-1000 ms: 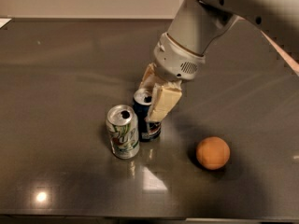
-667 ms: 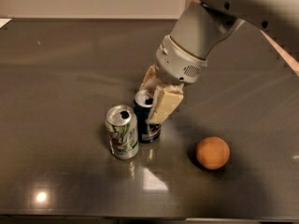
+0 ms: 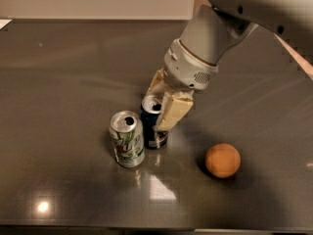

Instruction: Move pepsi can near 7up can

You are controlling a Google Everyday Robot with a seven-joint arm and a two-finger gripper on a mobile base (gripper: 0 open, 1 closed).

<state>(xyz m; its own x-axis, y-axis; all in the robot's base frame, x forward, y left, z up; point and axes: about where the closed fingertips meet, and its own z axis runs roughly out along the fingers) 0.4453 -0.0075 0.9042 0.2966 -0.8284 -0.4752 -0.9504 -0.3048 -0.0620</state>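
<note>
The pepsi can [image 3: 152, 131], dark blue with a silver top, stands upright on the dark table [image 3: 58, 72], just right of the 7up can [image 3: 127, 140] and nearly touching it. The 7up can is silver-white with green lettering and stands upright. My gripper [image 3: 158, 112] comes down from the upper right with its cream fingers [image 3: 172, 110] on either side of the pepsi can, opening. The near finger hides the can's right side.
An orange [image 3: 222, 160] lies on the table to the right of the cans, about a can's height away. The table's front edge runs along the bottom of the view. A pale strip of the table's right edge shows at the upper right.
The arm's wrist has shifted slightly to the right and down. The pepsi can, the 7up can and the orange stay where they were.
</note>
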